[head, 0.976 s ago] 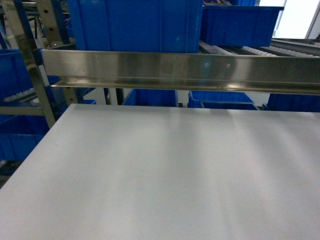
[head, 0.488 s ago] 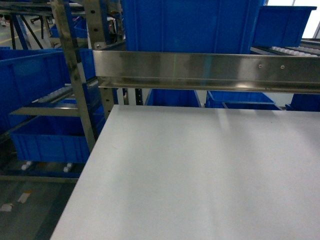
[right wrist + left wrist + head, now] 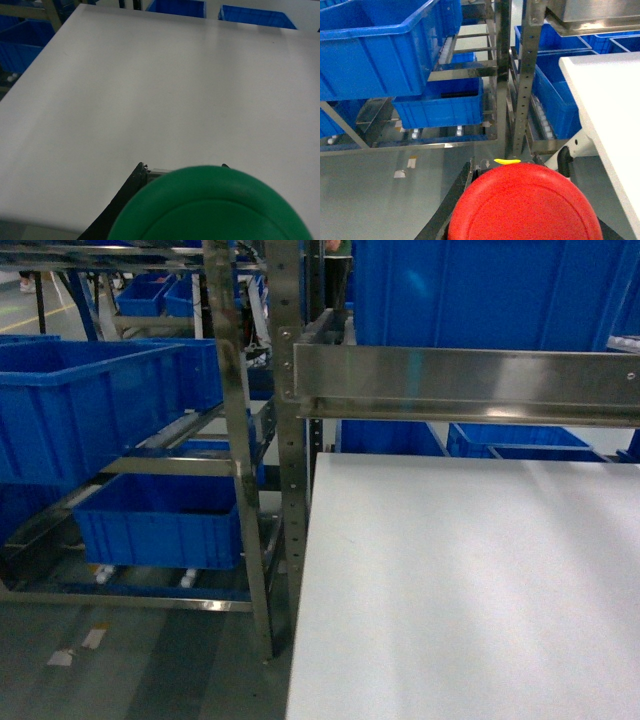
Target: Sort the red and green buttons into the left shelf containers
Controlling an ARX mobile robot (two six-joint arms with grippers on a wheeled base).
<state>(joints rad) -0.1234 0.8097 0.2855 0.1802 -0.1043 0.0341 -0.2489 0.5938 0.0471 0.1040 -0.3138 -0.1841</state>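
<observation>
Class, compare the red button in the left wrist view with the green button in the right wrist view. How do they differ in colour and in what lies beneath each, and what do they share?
The red button has a red cap; the green button has a green one. The red button hangs over grey floor beside the shelf with its blue bins; the green button hangs over the white table. Both have round domed caps, fill the bottom of their view, and sit at a hand, whose grip is hidden.

Head view level toward shelf rack and white table; wrist views downward, near.
</observation>
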